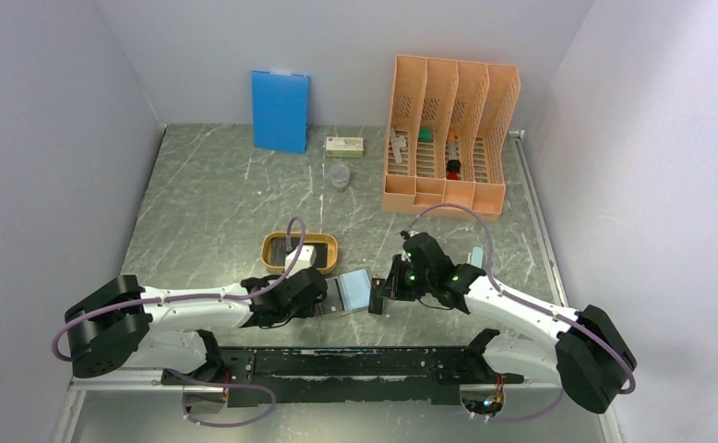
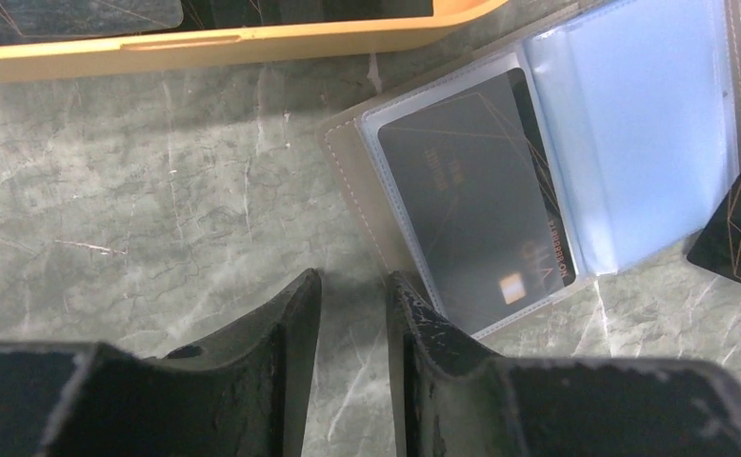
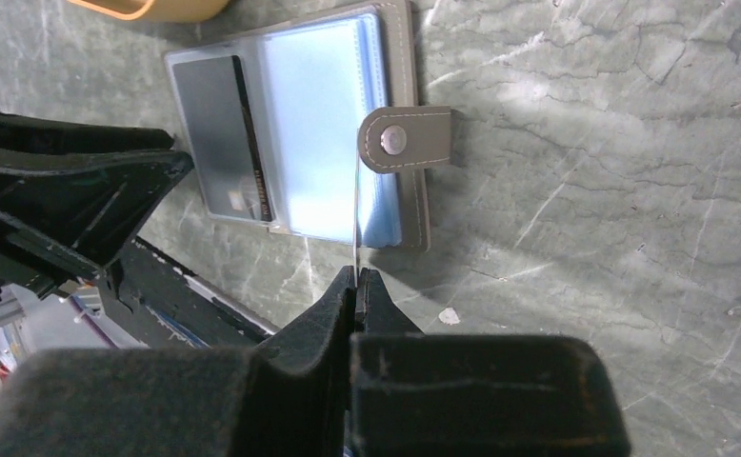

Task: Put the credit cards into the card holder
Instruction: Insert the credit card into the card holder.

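Currently the right gripper [image 3: 355, 274] pinches a credit card [image 2: 738, 228] beside the open card holder [image 3: 310, 124]. Left gripper [image 2: 352, 281] gapes slightly, empty.

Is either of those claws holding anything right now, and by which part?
The right gripper pinches a credit card by one edge, the card standing edge-on at the open card holder. The left gripper holds nothing.

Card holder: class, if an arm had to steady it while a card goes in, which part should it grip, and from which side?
Probably the bare grey border of the card holder's left cover, approached low from the left. It lies open and flat, so only an edge offers a pinch; the strap and the right gripper with its card crowd the right half.
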`<move>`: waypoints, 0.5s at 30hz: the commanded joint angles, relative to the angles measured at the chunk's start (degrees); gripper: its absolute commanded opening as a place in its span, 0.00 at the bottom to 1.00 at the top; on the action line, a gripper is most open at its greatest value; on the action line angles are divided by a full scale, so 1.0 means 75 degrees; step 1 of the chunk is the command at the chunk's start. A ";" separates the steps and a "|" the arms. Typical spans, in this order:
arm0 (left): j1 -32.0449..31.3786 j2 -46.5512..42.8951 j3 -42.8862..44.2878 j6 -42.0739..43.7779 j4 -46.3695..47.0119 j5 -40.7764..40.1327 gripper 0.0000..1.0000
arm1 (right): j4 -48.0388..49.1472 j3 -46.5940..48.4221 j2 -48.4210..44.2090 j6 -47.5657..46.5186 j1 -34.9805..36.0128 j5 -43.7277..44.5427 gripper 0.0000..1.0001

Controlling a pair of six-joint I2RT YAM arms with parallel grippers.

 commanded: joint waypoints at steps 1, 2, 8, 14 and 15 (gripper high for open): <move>-0.0007 0.0140 0.0044 0.0166 0.0127 -0.0161 0.35 | 0.0085 0.0065 0.0280 0.0016 -0.0082 -0.0059 0.00; -0.0011 0.0162 0.0065 0.0212 0.0134 -0.0164 0.33 | 0.0060 0.0063 0.0334 0.0022 -0.0089 -0.0062 0.00; -0.0005 0.0344 0.0168 0.0623 0.0454 0.0077 0.25 | 0.0180 0.0039 0.0696 0.0023 -0.0097 -0.0463 0.00; -0.0006 0.0436 0.0071 0.1176 0.1081 0.0659 0.17 | 0.0569 -0.0107 0.0983 0.0239 -0.0098 -0.0929 0.00; -0.0007 0.0428 0.0048 0.1229 0.1160 0.0731 0.16 | 0.0692 -0.0165 0.1012 0.0309 -0.0095 -0.1024 0.00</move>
